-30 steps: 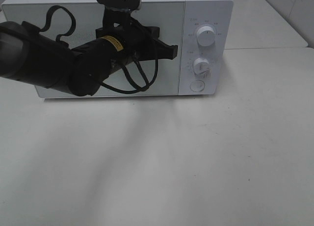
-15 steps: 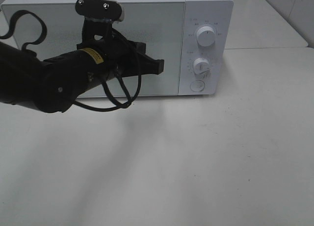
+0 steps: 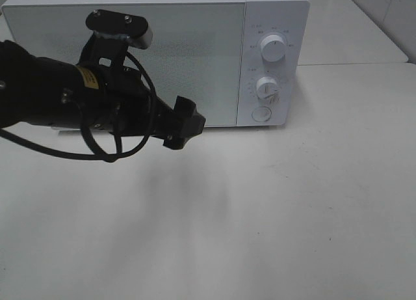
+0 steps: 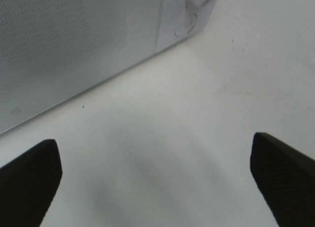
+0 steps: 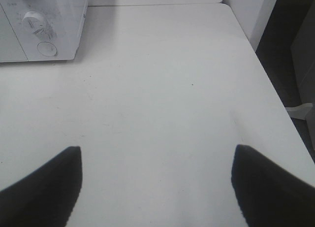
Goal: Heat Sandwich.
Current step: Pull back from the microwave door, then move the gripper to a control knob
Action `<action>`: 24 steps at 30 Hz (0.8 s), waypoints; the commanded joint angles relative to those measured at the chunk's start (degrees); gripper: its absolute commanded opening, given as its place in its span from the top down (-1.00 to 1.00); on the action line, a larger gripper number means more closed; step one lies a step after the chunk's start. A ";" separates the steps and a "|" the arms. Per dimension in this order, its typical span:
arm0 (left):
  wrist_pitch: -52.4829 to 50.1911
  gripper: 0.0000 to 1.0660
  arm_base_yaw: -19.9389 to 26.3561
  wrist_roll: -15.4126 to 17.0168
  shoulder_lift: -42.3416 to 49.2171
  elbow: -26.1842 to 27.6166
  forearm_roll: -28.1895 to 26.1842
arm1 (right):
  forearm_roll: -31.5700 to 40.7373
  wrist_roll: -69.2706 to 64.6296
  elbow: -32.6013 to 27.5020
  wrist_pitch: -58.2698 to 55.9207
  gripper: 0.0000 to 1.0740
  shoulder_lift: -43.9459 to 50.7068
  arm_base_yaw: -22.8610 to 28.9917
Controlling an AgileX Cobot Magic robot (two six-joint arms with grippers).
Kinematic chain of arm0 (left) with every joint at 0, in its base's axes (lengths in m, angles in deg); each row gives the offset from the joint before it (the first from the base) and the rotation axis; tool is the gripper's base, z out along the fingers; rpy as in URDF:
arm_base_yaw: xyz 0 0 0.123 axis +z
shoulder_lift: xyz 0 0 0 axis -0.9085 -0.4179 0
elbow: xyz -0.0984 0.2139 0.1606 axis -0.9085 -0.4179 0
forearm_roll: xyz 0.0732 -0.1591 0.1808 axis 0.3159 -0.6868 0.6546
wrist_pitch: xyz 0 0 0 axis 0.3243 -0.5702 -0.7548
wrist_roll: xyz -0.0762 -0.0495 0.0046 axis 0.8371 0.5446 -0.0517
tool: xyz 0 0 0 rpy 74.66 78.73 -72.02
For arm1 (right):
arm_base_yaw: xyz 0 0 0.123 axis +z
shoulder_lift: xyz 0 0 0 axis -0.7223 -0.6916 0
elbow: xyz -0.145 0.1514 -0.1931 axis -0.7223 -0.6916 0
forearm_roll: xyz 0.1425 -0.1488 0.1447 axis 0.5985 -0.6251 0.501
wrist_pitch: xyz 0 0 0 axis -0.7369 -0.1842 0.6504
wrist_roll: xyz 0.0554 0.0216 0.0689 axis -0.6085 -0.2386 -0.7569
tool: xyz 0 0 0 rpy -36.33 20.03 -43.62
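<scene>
The sandwich shows in none of the views. The white microwave [image 3: 195, 53] stands at the back of the table with its door [image 3: 188, 66] shut. My left gripper [image 3: 182, 124] hangs in front of the door's lower right part, a little off it and above the table. In the left wrist view the left gripper [image 4: 157, 180] is open, its dark fingers [image 4: 29, 178] wide apart with only bare table between them. The right gripper [image 5: 157, 187] is open too and empty, over the table to the right of the microwave.
Two round knobs [image 3: 273, 47] [image 3: 267, 88] and a round button [image 3: 260, 114] sit on the microwave's control panel. The white table [image 3: 260, 209] stretches in front, and its right edge [image 5: 275, 99] drops off to a dark floor. A cable loops under the left arm [image 3: 104, 150].
The left arm has drawn back from the microwave door, down and to the left, and its gripper has gone from shut to open. The door stays shut.
</scene>
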 commanded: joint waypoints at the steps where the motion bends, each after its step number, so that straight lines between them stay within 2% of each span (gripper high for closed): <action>1: 5.50 -0.84 -0.17 -0.11 2.18 -0.11 2.12 | -0.17 0.46 0.00 0.80 -0.41 1.55 -0.52; 3: 13.24 -0.83 -0.17 0.00 4.18 -0.06 3.55 | -0.17 0.46 0.00 0.80 -0.41 1.55 -0.52; 6: 17.07 -0.83 0.34 0.00 5.39 0.00 3.95 | -0.17 0.46 0.00 0.80 -0.41 1.55 -0.52; 10: 24.75 -0.83 3.21 0.17 7.51 0.11 3.84 | -0.17 0.46 0.00 0.80 -0.41 1.55 -0.52; 14: 35.75 -0.83 9.97 0.06 9.57 1.32 3.95 | -0.17 0.46 0.00 0.80 -0.41 1.55 -0.52; 15: 35.75 -0.83 9.97 0.06 9.57 1.32 3.95 | -0.17 0.46 0.00 0.80 -0.41 1.55 -0.52; 18: 45.72 -0.83 16.16 -0.11 11.40 3.27 3.72 | -0.17 0.40 0.00 0.80 -0.41 1.55 -0.52; 19: 45.72 -0.83 16.16 -0.11 11.40 3.27 3.72 | -0.17 0.40 0.00 0.80 -0.41 1.55 -0.52; 20: 50.19 -0.83 19.25 -0.11 12.43 4.24 3.61 | -0.17 0.40 0.00 0.80 -0.41 1.55 -0.52; 23: 55.41 -0.83 24.92 0.00 14.04 5.27 3.50 | -0.17 0.40 0.00 0.80 -0.41 1.55 -0.52; 24: 55.41 -0.83 24.92 0.00 14.04 5.27 3.50 | -0.17 0.40 0.00 0.80 -0.41 1.55 -0.52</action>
